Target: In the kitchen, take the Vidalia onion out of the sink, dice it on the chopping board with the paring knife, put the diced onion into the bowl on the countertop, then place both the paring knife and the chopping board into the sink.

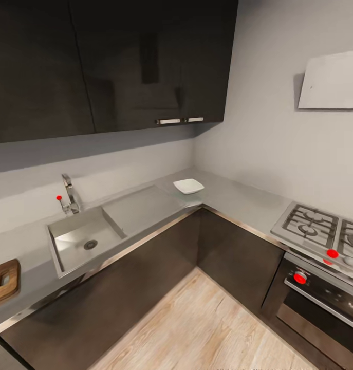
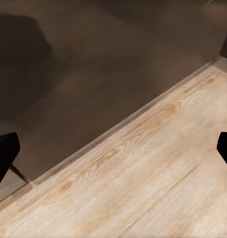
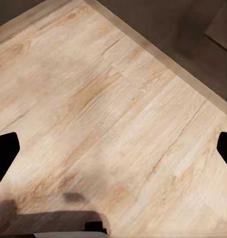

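Observation:
The grey steel sink [image 1: 68,241] is set into the countertop [image 1: 238,198] at the left, with a round drain and a chrome tap [image 1: 69,194] behind it. Its visible basin floor looks bare, and the Vidalia onion is out of view. At the far left edge lies the dark brown chopping board [image 1: 5,288], cut off by the frame. The small greyish patch on it is its handle hole, and I cannot make out the paring knife. The white square bowl [image 1: 188,186] sits in the counter's corner. My left gripper [image 2: 113,158] and right gripper [image 3: 113,148] are open over the wooden floor, holding nothing.
A gas hob [image 1: 320,228] with red knobs and an oven [image 1: 320,303] stand at the right. Dark wall cabinets [image 1: 109,61] hang above the sink, and dark base cabinets [image 1: 145,277] line the L-shaped counter. Light wooden floor [image 1: 207,329] fills the corner between them.

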